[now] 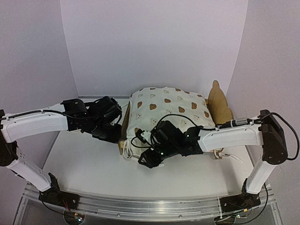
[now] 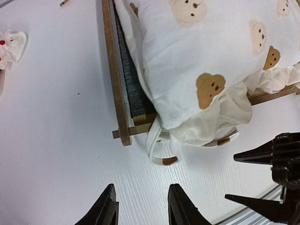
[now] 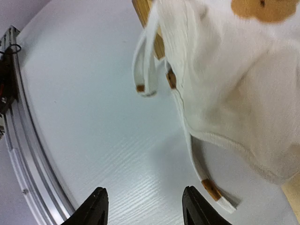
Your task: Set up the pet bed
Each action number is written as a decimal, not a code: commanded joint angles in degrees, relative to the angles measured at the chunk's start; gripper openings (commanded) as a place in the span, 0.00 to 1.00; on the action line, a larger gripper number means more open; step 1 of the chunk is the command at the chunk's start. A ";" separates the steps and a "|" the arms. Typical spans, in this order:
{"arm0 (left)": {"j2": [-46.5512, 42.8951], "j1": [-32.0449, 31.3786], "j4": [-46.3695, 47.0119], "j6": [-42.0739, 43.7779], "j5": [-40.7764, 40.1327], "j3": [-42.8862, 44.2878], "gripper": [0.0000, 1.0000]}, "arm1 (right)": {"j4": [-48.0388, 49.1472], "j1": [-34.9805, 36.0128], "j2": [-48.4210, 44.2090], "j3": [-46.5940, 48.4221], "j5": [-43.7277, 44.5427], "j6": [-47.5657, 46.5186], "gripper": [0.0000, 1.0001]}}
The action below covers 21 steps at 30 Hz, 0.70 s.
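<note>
The desk [image 1: 84,159] carries the pet bed [image 2: 114,70] toward its far edge and right of centre, with the eared headboard facing the desk's right edge and the foot end facing the left. A cream bear-print cushion [image 1: 168,110] lies on the bed. It covers most of the grey base but bulges over the near foot corner, where the rail and a strip of base remain exposed. The left pincer [image 2: 142,190] hangs over bare desk just off that corner, its fingers parted to a moderate gap with nothing between them. The right pincer [image 3: 145,192] hangs near the near rail, just beside the left one, its fingers parted wider and likewise empty. Neither pincer touches the bed or the cushion. The cushion ties [image 2: 161,157] trail loose on the desk between the pincers and the corner. The step in hand appears to be seating the cushion inside the rails. To do it well, take the overhanging corner by the fabric edge rather than by a tie. Ease the corner toward the headboard and down behind the rail. Steady the light frame with the other pincer, since the frame is likely to slide. Keep the ties clear of the fingers.
</note>
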 commanded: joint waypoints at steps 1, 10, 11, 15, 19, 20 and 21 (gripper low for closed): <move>-4.31 -0.06 2.87 -2.06 -1.02 -2.54 0.37 | 6.48 -0.11 -1.38 -1.55 9.71 3.37 0.56; -5.54 -0.06 5.54 -2.66 0.21 -6.92 0.39 | 11.65 -0.16 7.01 1.95 14.02 6.90 0.68; -5.61 -0.06 5.55 -2.67 0.26 -7.08 0.39 | 12.03 -0.17 7.60 2.27 14.91 7.21 0.68; -5.88 -0.06 5.52 -2.60 0.19 -7.35 0.39 | 12.83 -0.17 9.74 3.35 17.25 10.74 0.69; -5.61 -0.06 5.55 -2.36 0.17 -7.34 0.39 | 13.00 -0.18 11.95 4.63 17.21 13.89 0.74; -5.53 -0.06 5.58 -2.27 0.18 -7.36 0.39 | 13.47 -0.19 12.34 4.76 17.03 14.10 0.77; -5.38 -0.06 5.68 -2.14 0.23 -7.31 0.39 | 14.45 -0.18 12.60 4.72 16.85 14.11 0.78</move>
